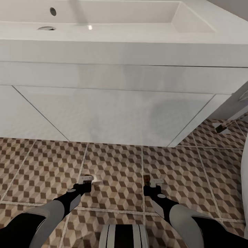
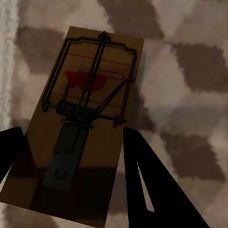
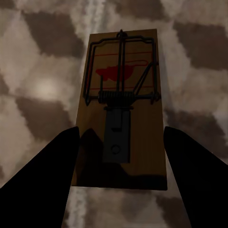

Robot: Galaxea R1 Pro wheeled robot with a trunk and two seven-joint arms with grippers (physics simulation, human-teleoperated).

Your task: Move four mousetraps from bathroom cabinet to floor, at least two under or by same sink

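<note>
Your left gripper [image 2: 71, 185] and right gripper [image 3: 121, 175] each pinch a mousetrap [image 2: 83, 118] [image 3: 121, 104] by its near end, long axis pointing far toward the sink [image 1: 103, 51], low over the floor [image 1: 117, 165].

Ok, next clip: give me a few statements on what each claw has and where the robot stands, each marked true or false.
1. A mousetrap sits between the left claw's fingers. True.
2. The right claw has nothing between its fingers. False: a second mousetrap lies between them.
3. The robot faces the bathroom sink on its white vanity. True.
4. The bathroom floor is plain white tile. False: it carries a brown, beige and white cube pattern.
5. In the head view both claws hang low over the floor in front of the vanity. True.
6. The sink is full of water. False: the basin looks dry and bare.
</note>
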